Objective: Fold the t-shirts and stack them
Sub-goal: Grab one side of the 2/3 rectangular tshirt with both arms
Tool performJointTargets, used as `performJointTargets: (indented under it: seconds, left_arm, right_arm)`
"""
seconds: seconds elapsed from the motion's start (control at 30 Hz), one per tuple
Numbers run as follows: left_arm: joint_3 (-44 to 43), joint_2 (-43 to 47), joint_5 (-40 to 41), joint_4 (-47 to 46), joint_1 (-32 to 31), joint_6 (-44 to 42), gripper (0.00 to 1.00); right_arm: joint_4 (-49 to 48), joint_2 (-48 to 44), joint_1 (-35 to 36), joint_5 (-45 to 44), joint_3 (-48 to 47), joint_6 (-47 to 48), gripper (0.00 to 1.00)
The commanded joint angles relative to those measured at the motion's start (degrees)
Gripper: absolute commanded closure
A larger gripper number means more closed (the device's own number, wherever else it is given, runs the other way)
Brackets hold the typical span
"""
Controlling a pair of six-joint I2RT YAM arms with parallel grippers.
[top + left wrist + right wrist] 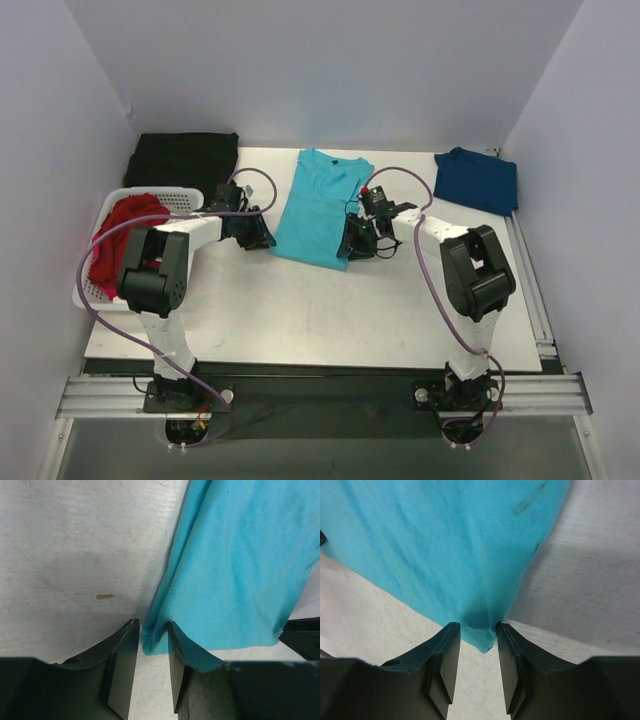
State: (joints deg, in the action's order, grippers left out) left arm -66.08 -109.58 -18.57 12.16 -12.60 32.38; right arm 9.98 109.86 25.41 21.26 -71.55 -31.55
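The turquoise t-shirt (318, 210) lies on the table (300, 310) as a long narrow strip, collar toward the back. My left gripper (262, 238) is at its near left corner, and my right gripper (352, 246) is at its near right corner. In the left wrist view the left gripper (152, 627) stands open, with the turquoise t-shirt (240, 565) corner lying between the tips. In the right wrist view the right gripper (478, 630) is open too, the turquoise t-shirt (445, 545) corner sagging into the gap. A navy t-shirt (478, 180) lies folded at the back right. A red t-shirt (125, 235) fills the basket.
The white slatted basket (180, 196) stands at the table's left edge. A black cloth (185, 158) lies at the back left corner. White walls close in the back and both sides. A small brown mark (105, 596) shows on the tabletop.
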Motion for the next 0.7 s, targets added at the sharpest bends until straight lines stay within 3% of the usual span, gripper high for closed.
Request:
performJointTargets:
  seconds: [0.0, 0.23, 0.33, 0.43, 0.47, 0.57, 0.67]
  left_arm:
    - [-0.8, -2.7, -0.7, 1.5, 0.1, -1.4, 0.59]
    - [-1.2, -3.7, -2.2, 3.0, 0.1, -2.9, 0.65]
    - [-1.3, -4.1, -2.3, 4.5, 0.1, -3.4, 0.78]
    - [-1.4, -4.3, -2.0, 6.7, 0.0, -3.6, 1.0]
    - [-1.2, -4.2, -1.6, 8.2, -0.1, -3.6, 1.0]
    - [0.1, -2.3, 0.1, 10.4, 0.0, -3.8, 1.0]
    - [1.3, 0.2, 1.2, 13.1, 0.0, -4.3, 1.0]
  right_arm:
    - [-0.3, -1.6, 1.5, 1.4, 2.4, -1.4, 0.64]
    - [-3.4, -1.8, 2.8, 2.1, 6.4, -3.4, 0.64]
    - [-3.9, -1.7, 3.0, 1.9, 7.2, -3.6, 0.65]
    - [-3.8, -1.8, 3.0, 1.3, 7.5, -3.6, 0.74]
    - [-3.8, -1.8, 3.0, 1.2, 7.8, -3.6, 0.84]
    - [-3.3, -2.5, 3.0, 0.8, 9.1, -3.3, 1.0]
    - [-2.6, -4.0, 2.9, 0.8, 10.8, -2.6, 1.0]
